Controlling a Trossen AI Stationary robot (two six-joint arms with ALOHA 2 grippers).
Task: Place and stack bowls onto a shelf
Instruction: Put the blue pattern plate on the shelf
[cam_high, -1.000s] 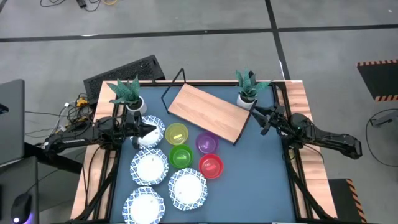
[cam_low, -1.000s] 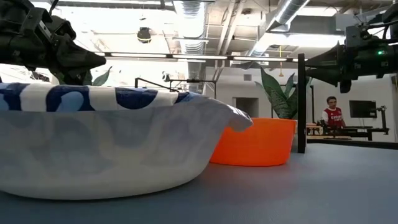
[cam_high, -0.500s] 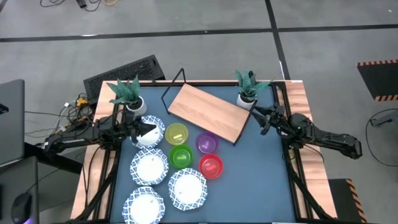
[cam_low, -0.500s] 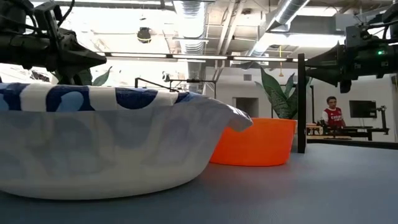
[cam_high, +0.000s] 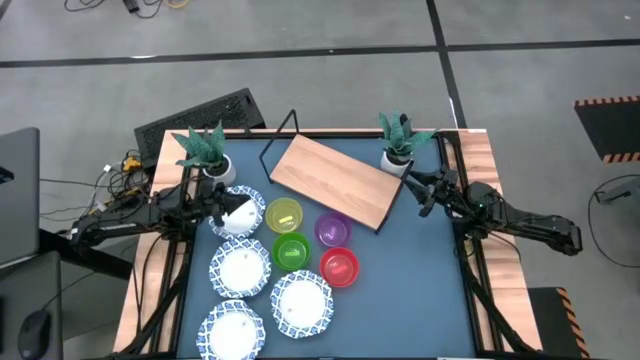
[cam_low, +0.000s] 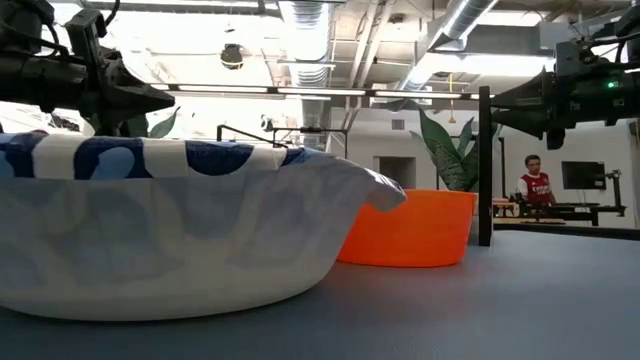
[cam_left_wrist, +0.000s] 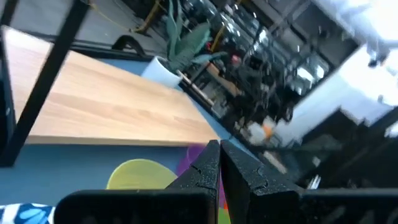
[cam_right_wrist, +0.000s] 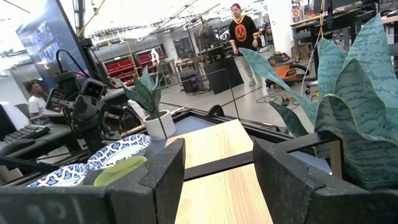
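High view first: the shelf (cam_high: 338, 180) lies flat and skewed at the back middle of the blue surface (cam_high: 420, 280), with nothing on it yet, so my read is the stacking hasn't started. Everything I place here is relative to that shelf.

The left claw (cam_high: 237, 210) hovers off the shelf's left end, right over the blue-rimmed dish (cam_high: 243, 211) nearest to it. In its wrist view the fingers are pressed together with nothing between them. The arm reaches in low and nearly level from the left edge.

The right claw (cam_high: 424, 190) hangs just off the shelf's right end, beside the potted plant (cam_high: 399, 140). Its fingers are spread and empty, and the arm is stretched out roughly level.

The yellow bowl (cam_high: 284, 216), purple bowl (cam_high: 332, 230), green bowl (cam_high: 291, 250) and red bowl (cam_high: 340, 267) sit in front of the shelf, with three more dishes further forward and left.

What could go wrong, I reckon: that left claw needs to open before dropping, or it just pokes the dish and skids it into the yellow bowl. The shallow rim could slip out of a pinch too. And the skewed shelf may get shoved when a dish lands.
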